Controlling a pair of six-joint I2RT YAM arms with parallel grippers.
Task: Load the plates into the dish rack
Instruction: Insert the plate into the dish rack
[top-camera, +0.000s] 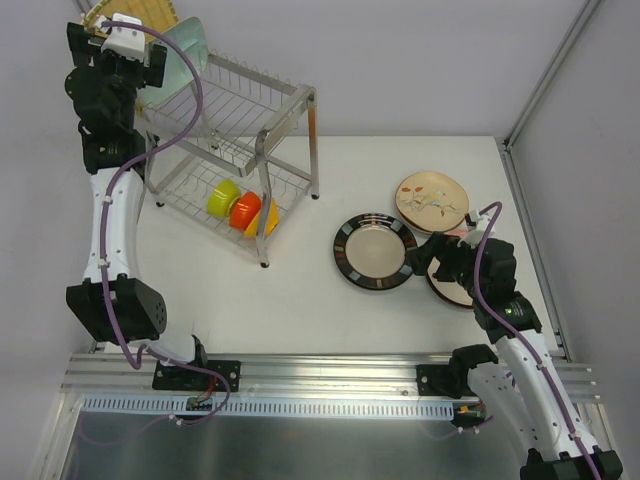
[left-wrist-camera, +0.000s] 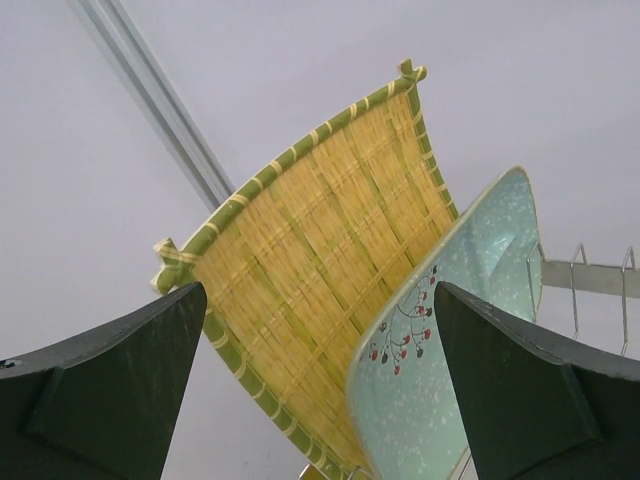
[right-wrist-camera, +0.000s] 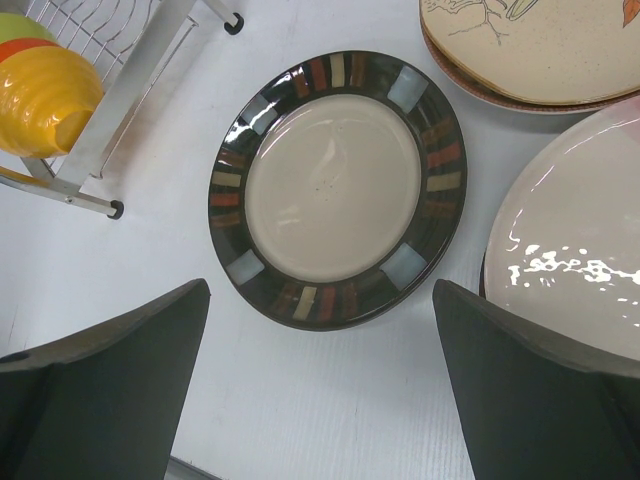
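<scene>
The left gripper (left-wrist-camera: 320, 290) hangs high at the rack's (top-camera: 290, 100) top tier, its jaws spread wide and holding nothing. Just ahead of it the yellow plate (left-wrist-camera: 300, 230) stands on edge, tilted, and the teal plate (left-wrist-camera: 440, 350) leans beside it on the right, overlapping its lower corner. Both plates sit in that upper tier, at its far left end. Three bowls (top-camera: 243, 209) lie in the lower tier.

The right gripper (right-wrist-camera: 320, 285) hovers above the table (top-camera: 300, 300) on the right side, its jaws also spread wide and empty. Beneath and ahead of it the dark-rimmed plate (right-wrist-camera: 335, 190) lies flat. The white plate (right-wrist-camera: 570, 260) lies just beside that one to the right, partly under the arm in the top view. The floral plate (top-camera: 432, 200) lies flat beyond them. These three plates are on the table, well apart from the rack.
</scene>
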